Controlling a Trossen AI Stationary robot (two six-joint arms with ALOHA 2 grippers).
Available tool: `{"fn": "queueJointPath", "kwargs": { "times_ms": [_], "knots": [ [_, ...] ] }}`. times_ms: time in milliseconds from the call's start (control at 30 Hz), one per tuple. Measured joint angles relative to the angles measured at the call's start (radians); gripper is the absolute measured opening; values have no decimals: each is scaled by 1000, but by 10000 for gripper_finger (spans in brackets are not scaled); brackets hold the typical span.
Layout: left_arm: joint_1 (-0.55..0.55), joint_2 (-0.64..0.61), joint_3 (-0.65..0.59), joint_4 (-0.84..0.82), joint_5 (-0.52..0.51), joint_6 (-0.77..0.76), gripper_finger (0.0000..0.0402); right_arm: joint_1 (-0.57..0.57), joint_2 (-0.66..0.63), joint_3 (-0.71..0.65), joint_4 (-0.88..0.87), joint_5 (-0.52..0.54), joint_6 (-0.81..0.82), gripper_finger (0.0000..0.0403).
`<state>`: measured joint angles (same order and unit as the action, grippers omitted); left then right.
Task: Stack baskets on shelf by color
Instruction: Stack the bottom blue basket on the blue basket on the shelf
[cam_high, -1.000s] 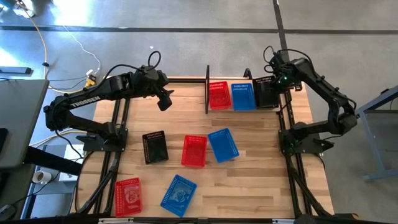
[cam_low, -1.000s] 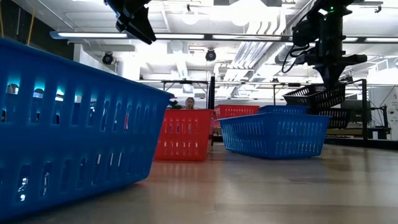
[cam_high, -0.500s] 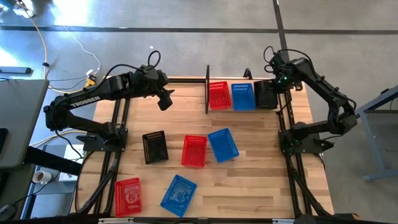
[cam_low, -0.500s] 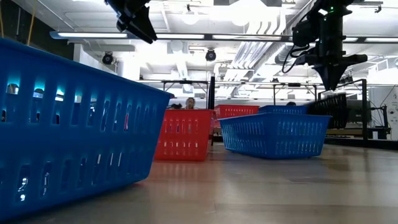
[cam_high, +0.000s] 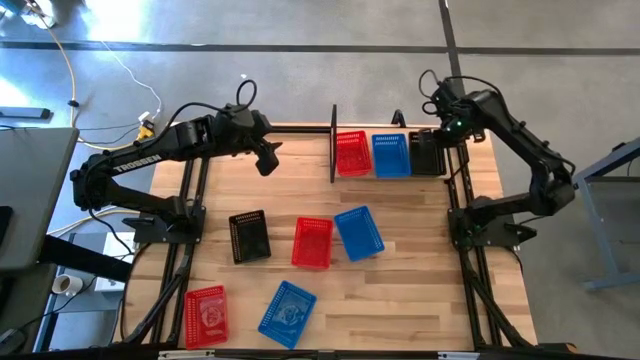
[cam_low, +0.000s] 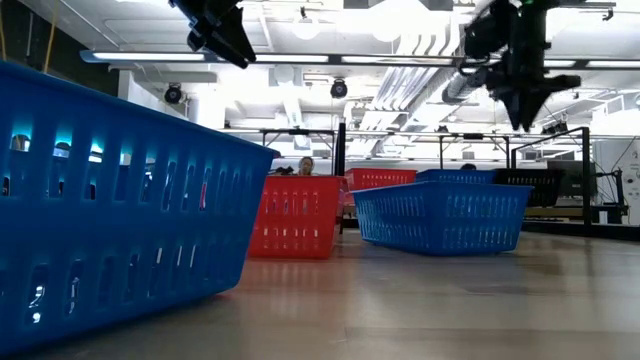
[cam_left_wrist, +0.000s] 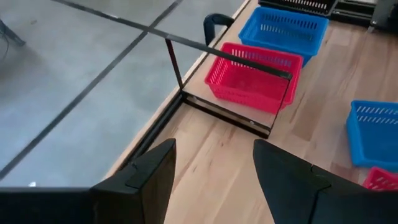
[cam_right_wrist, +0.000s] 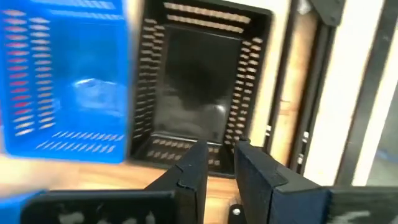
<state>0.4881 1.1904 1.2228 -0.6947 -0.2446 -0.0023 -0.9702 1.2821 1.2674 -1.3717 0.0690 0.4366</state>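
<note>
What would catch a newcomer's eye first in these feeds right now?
Probably the row on the shelf at the table's far edge: a red basket, a blue basket and a black basket side by side, with the right hand above the black one. Next, the loose baskets across the table's middle and near side, red, blue and black. The left hand hangs open over bare wood left of the shelf.

the shelf (cam_high: 333, 145) is showing black wire, holding a red basket (cam_high: 351, 153), a blue basket (cam_high: 391, 155) and a black basket (cam_high: 427, 152) (all perforated in rows of slots). red, blue and black ones are also lying on the pale wooden table (cam_high: 420, 280).
</note>
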Motion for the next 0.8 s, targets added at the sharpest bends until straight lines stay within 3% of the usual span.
{"fn": "queueJointPath", "kwargs": {
  "times_ms": [400,800],
  "knots": [
    [-47,0,0,-102,163,-92,205,315,-50,26,-11,37,163,66],
    [-360,0,0,-235,165,-67,205,557,-52,26,8,43,361,66]
  ]
}}
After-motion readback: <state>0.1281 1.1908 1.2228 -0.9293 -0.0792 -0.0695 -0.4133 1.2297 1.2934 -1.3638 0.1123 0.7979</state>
